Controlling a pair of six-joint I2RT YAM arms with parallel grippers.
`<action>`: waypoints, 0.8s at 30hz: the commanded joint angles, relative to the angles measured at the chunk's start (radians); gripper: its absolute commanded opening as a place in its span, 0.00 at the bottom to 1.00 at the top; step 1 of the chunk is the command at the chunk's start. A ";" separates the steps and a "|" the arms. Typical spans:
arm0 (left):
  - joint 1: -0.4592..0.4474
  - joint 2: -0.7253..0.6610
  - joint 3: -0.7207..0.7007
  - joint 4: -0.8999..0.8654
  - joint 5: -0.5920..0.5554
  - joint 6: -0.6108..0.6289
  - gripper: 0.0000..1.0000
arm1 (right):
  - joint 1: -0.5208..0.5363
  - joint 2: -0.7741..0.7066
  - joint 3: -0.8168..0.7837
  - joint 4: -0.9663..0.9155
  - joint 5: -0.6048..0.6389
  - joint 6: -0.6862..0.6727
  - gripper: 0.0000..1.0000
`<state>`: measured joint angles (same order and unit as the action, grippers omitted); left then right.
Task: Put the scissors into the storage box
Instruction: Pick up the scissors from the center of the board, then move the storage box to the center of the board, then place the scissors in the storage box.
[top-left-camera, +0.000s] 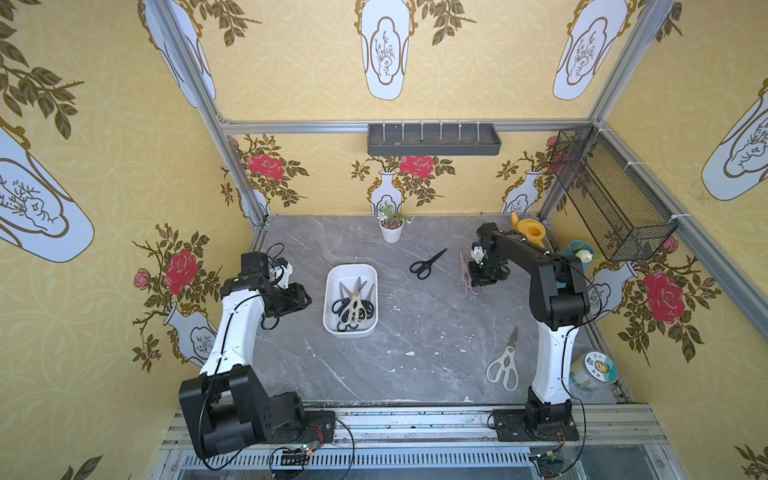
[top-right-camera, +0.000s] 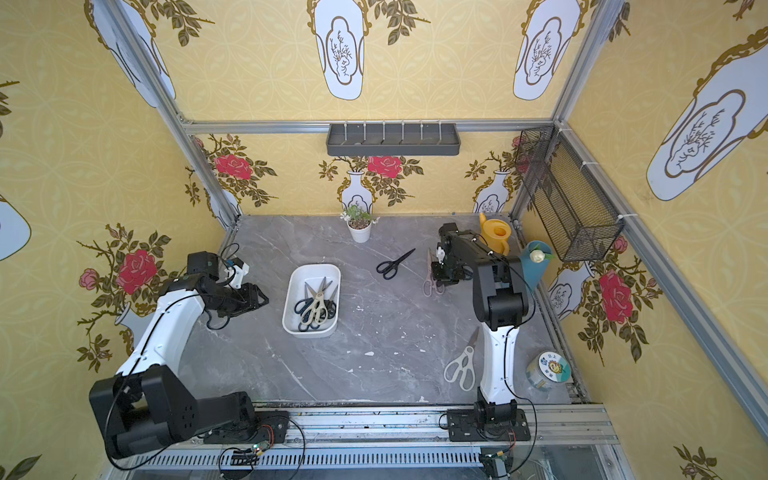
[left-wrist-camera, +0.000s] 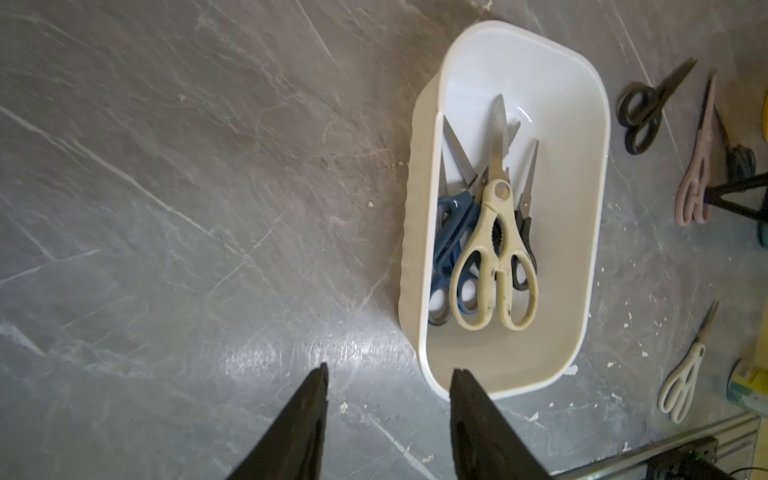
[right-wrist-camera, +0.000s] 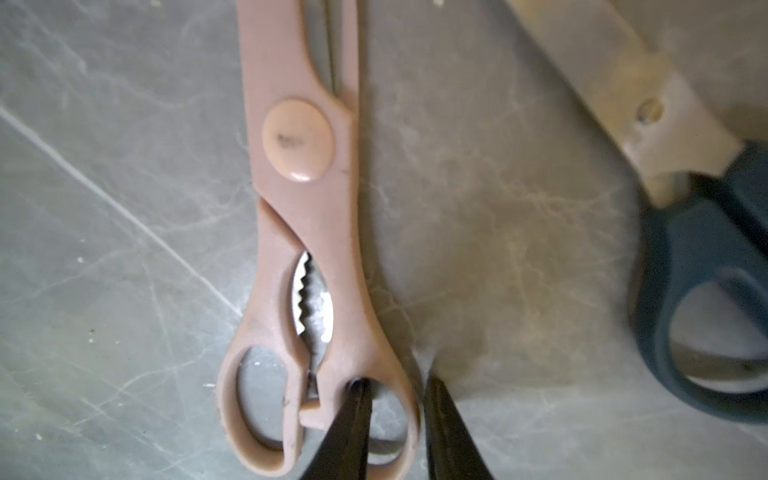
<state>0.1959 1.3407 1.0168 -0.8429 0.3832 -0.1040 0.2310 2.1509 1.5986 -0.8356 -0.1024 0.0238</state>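
The right gripper (right-wrist-camera: 395, 386) straddles one handle ring of the long pale-pink plastic scissors (right-wrist-camera: 299, 141), with one finger inside the ring and one outside. The fingers are narrowly parted, and whether they pinch it cannot be told. The pair lies flat on the grey marble-look tabletop (top-left-camera: 415, 340), with a navy-handled pair (right-wrist-camera: 706, 270) just beside it. Roughly between it and the white rounded plastic storage box (top-left-camera: 353, 274) lie black-handled scissors (top-left-camera: 426, 264). In the box, cream-handled kitchen shears (left-wrist-camera: 494, 257) top navy and black pairs. The left gripper (left-wrist-camera: 388, 370) hangs near the box, jaws apart and empty. A second cream pair (top-left-camera: 503, 365) lies by the right arm. Yellow floral wallpaper encloses the cell.
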 joint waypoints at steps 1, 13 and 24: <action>-0.022 0.103 0.023 0.101 -0.009 -0.118 0.47 | 0.014 0.019 -0.001 -0.005 0.000 0.011 0.14; -0.031 0.387 0.105 0.200 -0.045 -0.186 0.35 | 0.275 -0.258 -0.011 -0.044 -0.085 0.290 0.00; -0.086 0.451 0.084 0.248 0.094 -0.264 0.35 | 0.694 0.061 0.512 -0.089 -0.062 0.600 0.00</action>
<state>0.1169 1.7855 1.1114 -0.6140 0.4236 -0.3382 0.8742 2.1441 2.0098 -0.8841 -0.1558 0.5140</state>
